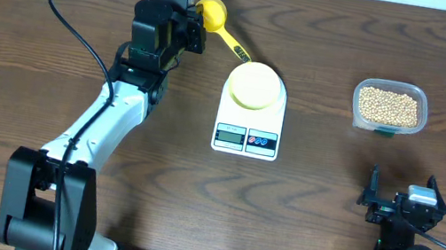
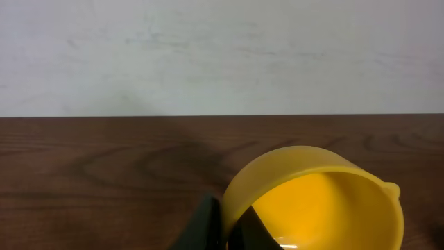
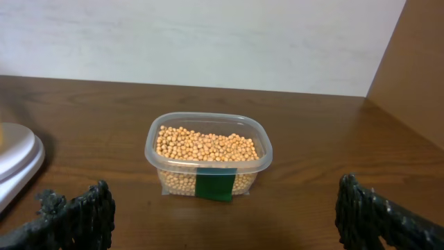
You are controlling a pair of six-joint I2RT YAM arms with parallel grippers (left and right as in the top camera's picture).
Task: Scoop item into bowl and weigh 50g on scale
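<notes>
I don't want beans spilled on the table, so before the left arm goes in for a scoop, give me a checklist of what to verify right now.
1. Scoop held: the left pincer has a finger on either side of the yellow scoop's cup wall. Ok.
2. Scoop empty: no beans in the visible part of its cup. Ok.
3. Bowl sits centred on the scale. Ok.
4. Scale zeroed: display too small to read. Cannot tell.
5. Tub is lidless, with beans near its rim. Ok.
6. Right pincer open, short of the tub. Ok.
</notes>
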